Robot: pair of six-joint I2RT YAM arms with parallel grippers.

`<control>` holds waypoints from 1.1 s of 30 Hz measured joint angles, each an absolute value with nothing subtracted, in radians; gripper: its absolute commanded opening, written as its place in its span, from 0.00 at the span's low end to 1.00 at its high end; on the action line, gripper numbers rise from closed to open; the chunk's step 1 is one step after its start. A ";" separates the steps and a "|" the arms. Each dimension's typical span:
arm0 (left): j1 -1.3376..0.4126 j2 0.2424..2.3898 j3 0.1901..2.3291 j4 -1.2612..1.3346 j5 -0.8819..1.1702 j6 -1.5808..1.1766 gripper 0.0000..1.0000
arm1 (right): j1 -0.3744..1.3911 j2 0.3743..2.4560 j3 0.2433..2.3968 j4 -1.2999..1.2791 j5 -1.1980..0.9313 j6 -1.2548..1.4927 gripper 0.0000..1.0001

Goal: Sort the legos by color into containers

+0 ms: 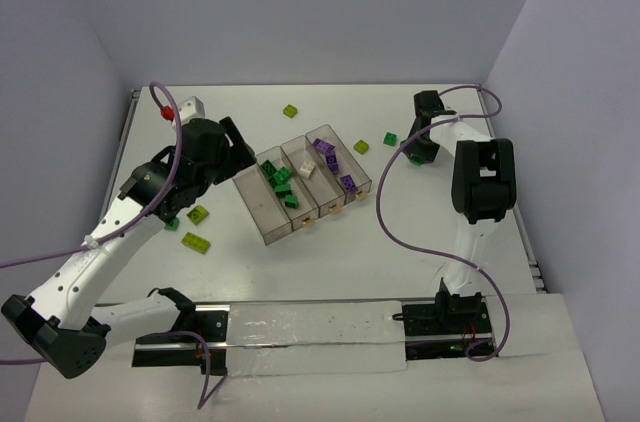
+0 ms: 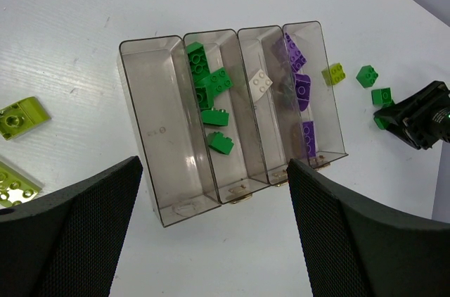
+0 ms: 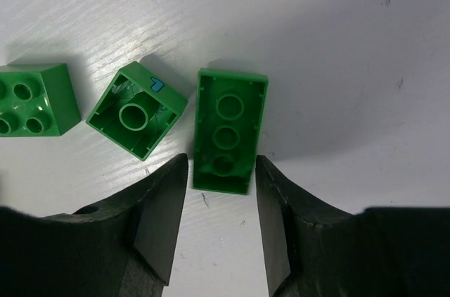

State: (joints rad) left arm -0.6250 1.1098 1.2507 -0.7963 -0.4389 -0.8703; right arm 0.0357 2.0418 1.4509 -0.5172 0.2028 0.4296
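Observation:
The containers (image 1: pixel 258 204) are one smoky clear tray of four compartments in a row. The left compartment (image 2: pixel 158 135) is empty. Beside it, one holds dark green legos (image 2: pixel 207 93), the third a white lego (image 2: pixel 261 82), and the right one purple legos (image 2: pixel 299 79). My left gripper (image 2: pixel 214 241) hangs open over the tray's tabbed end, holding nothing. My right gripper (image 3: pixel 221 170) is low on the table right of the tray. Its fingers flank the near end of an upturned green brick (image 3: pixel 228 131) with slim gaps, so it is open.
Beside the flanked brick lie another upturned green brick (image 3: pixel 137 110) and a studs-up green one (image 3: pixel 31 98). Yellow-green bricks lie left of the tray (image 1: pixel 198 213), behind it (image 1: pixel 290 111) and at its right (image 1: pixel 361 146).

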 measured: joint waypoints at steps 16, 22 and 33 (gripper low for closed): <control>-0.625 1.096 1.251 -0.797 -0.442 -0.870 0.92 | 0.038 1.914 1.289 -0.460 0.202 0.430 0.37; -0.625 1.096 1.251 -0.796 -0.444 -0.861 0.92 | 0.090 1.649 1.151 -0.455 0.200 0.437 0.37; -0.624 1.096 1.251 -0.796 -0.448 -0.857 0.92 | 0.576 1.569 1.217 -0.432 0.213 0.421 0.37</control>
State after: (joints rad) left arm -0.6240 1.0958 1.2507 -0.7956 -0.4485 -0.8565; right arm 0.5755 1.5687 1.2166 -0.4322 0.2129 0.4211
